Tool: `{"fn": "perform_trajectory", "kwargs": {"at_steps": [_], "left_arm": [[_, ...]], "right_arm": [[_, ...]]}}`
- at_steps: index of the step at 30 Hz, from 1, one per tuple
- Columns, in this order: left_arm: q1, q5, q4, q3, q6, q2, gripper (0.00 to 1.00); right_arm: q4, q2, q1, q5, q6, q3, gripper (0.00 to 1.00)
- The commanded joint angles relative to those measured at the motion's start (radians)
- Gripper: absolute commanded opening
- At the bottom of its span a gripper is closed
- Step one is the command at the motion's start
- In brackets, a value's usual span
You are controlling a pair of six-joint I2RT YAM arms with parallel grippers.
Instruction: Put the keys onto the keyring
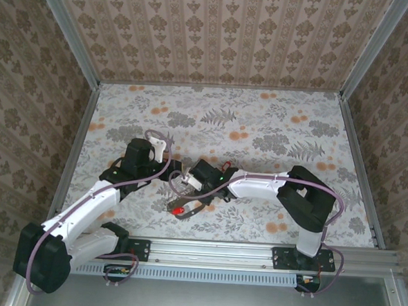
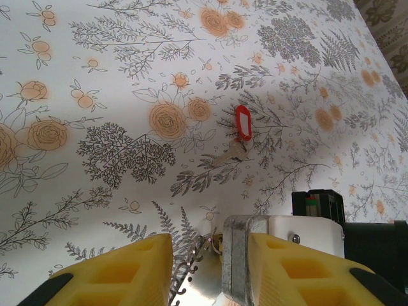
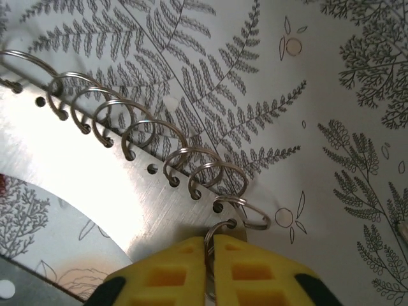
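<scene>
The right gripper (image 3: 209, 245) was closed, its yellow fingers (image 3: 172, 268) pressed together on the keyring (image 3: 95, 191), pinching a small split ring at the edge of that flat metal loop. A row of split rings (image 3: 146, 137) hung from holes along the same edge, and the floral table (image 1: 261, 129) showed through the loop's curved cut-out. The left gripper (image 2: 210, 248) was open, its fingers (image 2: 127, 268) set apart, with the ringed edge of the keyring seen through the empty gap between them, well below and beyond the fingers. The white and black body of the right gripper stood just beside the left one's right-hand finger. One key (image 2: 243, 122) lay flat on the table ahead of the left gripper, apart from the keyring, red head away from the gripper and grey blade pointing back toward it. In the top view both arms met near the middle of the table.
</scene>
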Motion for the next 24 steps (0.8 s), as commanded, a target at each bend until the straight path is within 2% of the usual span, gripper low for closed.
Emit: {"fn": "perform_trajectory", "kwargs": {"at_steps": [1,3,13,17,20,24], "left_arm": [[0.010,0.008,0.006,-0.015,-0.016,-0.006,0.37],[0.009,0.009,0.006,-0.015,-0.015,-0.006,0.37],[0.009,0.010,0.011,-0.017,-0.017,0.001,0.37],[0.006,0.013,0.002,-0.015,-0.016,-0.012,0.37],[-0.002,0.000,-0.006,-0.024,-0.018,-0.033,0.37],[-0.012,-0.015,-0.016,-0.029,-0.021,-0.044,0.37]], "right_arm": [[-0.048,0.008,-0.004,-0.031,-0.005,0.002,0.06],[-0.058,-0.012,-0.004,-0.043,0.000,-0.001,0.00],[-0.009,-0.238,-0.008,-0.217,0.029,-0.127,0.00],[0.059,-0.295,-0.021,-0.327,0.050,-0.185,0.00],[0.117,-0.307,-0.063,-0.401,0.098,-0.228,0.00],[0.156,-0.276,-0.097,-0.393,0.175,-0.271,0.00]]}}
